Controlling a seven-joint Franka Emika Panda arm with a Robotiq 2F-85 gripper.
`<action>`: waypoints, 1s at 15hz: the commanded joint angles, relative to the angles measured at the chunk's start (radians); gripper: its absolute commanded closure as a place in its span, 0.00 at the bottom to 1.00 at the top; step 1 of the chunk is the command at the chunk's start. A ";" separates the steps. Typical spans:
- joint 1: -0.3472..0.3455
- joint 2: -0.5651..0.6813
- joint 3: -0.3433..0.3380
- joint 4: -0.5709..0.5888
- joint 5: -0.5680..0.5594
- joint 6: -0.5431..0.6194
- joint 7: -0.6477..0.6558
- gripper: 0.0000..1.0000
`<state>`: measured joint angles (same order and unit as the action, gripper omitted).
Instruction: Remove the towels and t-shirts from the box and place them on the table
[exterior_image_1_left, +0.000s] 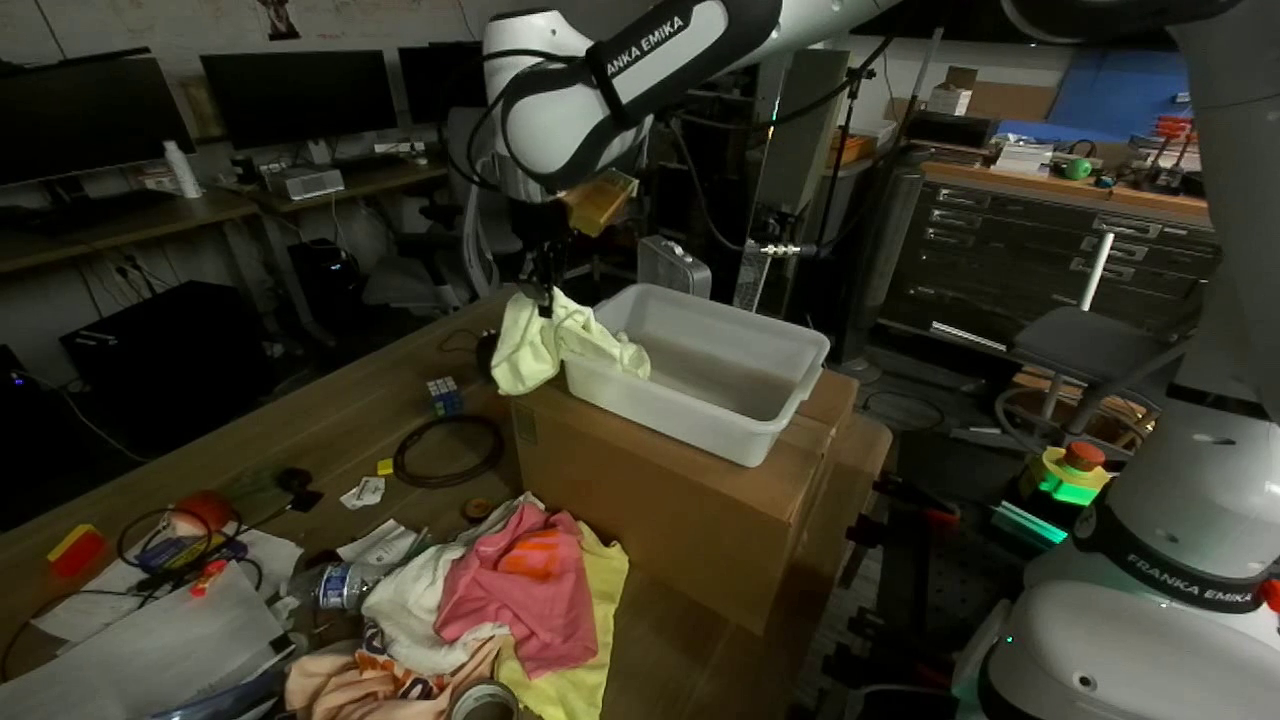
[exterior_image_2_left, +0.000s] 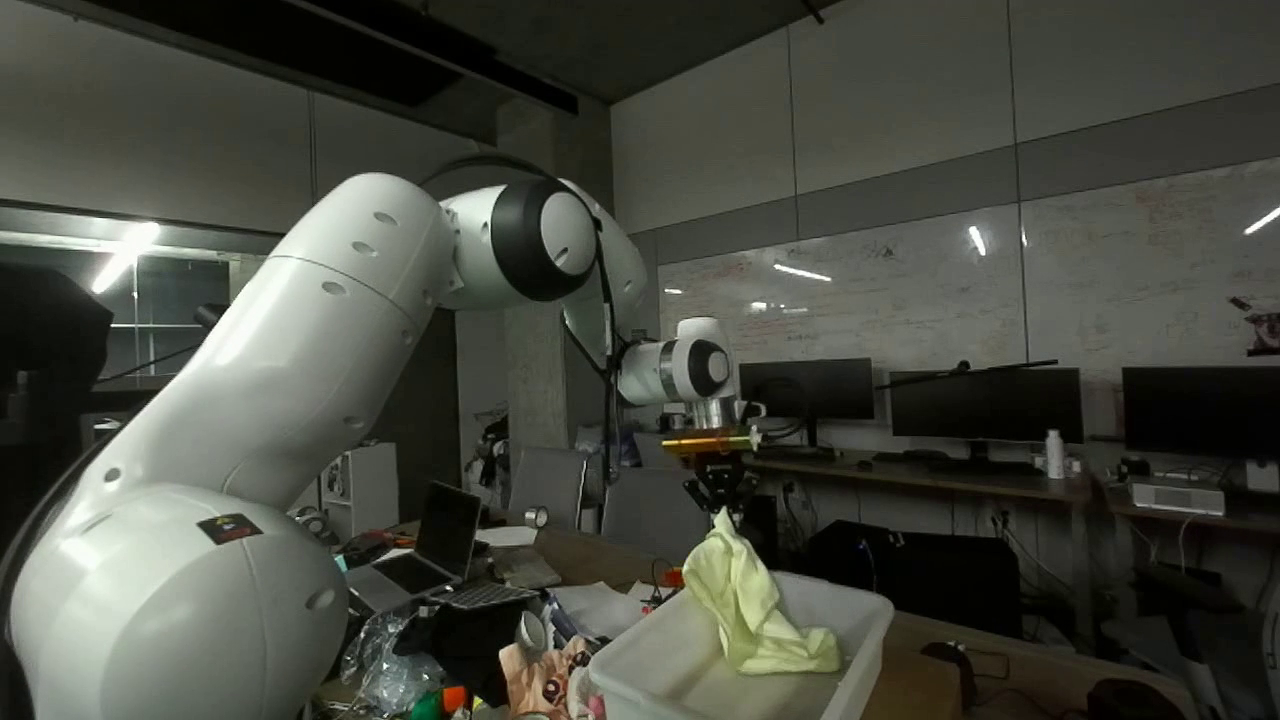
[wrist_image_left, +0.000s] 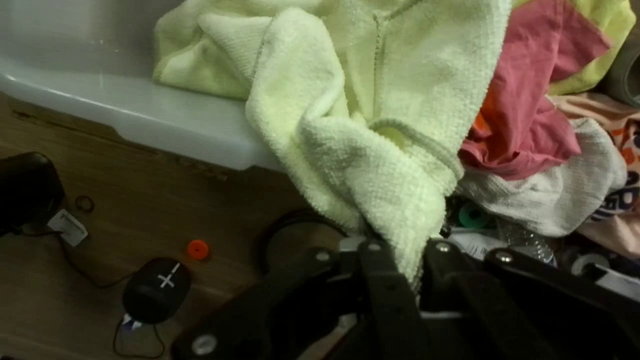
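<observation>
Two yellow cloths (exterior_image_1_left: 525, 350), one pink cloth (exterior_image_1_left: 560, 620), one white cloth (exterior_image_1_left: 425, 605) and one peach cloth (exterior_image_1_left: 340, 682) make five. There is one tub (exterior_image_1_left: 680, 415), one cardboard box (exterior_image_1_left: 650, 500), one end effector (wrist_image_left: 408, 248), one puzzle cube (exterior_image_1_left: 444, 396), one white bottle (exterior_image_1_left: 182, 170) and one clear bottle (exterior_image_1_left: 342, 587). Each exterior view shows three monitors (exterior_image_1_left: 300, 95).

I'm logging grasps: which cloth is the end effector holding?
The pale yellow towel, partly inside the white box; the other cloths, including the brighter yellow one, lie on the table.
</observation>
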<state>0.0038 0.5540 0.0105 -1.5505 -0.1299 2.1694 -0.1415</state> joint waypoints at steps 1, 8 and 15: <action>0.009 -0.112 -0.011 -0.064 0.002 0.068 0.065 0.97; 0.047 -0.329 -0.011 -0.199 -0.027 0.224 0.194 0.97; 0.101 -0.539 0.030 -0.328 -0.078 0.296 0.295 0.97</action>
<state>0.0862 0.1205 0.0235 -1.7908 -0.1758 2.4165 0.1046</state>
